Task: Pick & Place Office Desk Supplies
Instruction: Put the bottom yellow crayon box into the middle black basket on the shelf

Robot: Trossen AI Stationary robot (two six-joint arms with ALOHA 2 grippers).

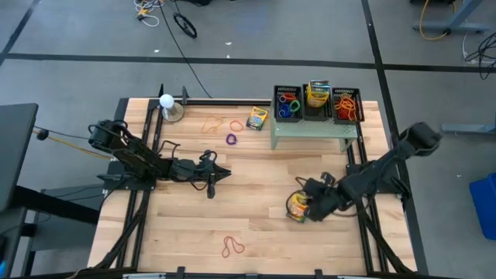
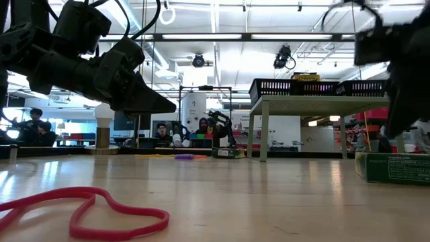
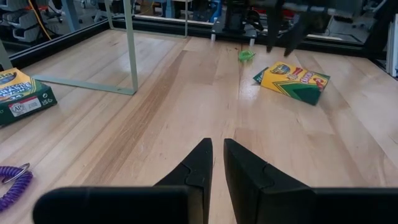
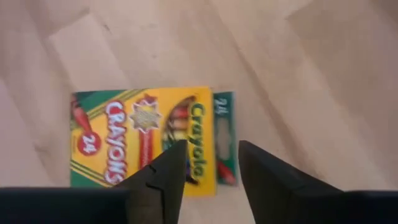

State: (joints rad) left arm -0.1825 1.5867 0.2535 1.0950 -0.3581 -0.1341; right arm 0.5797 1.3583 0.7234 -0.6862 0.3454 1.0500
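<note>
A yellow-and-green crayon box [image 1: 295, 206] [image 4: 149, 137] lies flat on the table near the right side. My right gripper [image 1: 308, 206] [image 4: 211, 160] hovers open just above it, pointing steeply down, fingertips over the box's edge. My left gripper [image 1: 223, 177] [image 3: 217, 149] waits at mid-table, shut on nothing. A second crayon box [image 1: 256, 118] lies flat to the left of the pale green stand [image 1: 314, 129]. A purple ring [image 1: 231, 139], orange rubber bands [image 1: 214, 124] and a red rubber band [image 1: 232, 247] lie on the wood. Black baskets [image 1: 288, 103] on the stand hold rings, crayon boxes and bands.
A white ball on a round base [image 1: 167, 105] stands at the far left. A small green ring [image 3: 246, 55] lies beyond the near crayon box. Bare wood stretches between the two grippers and along the near edge around the red band [image 2: 87, 212].
</note>
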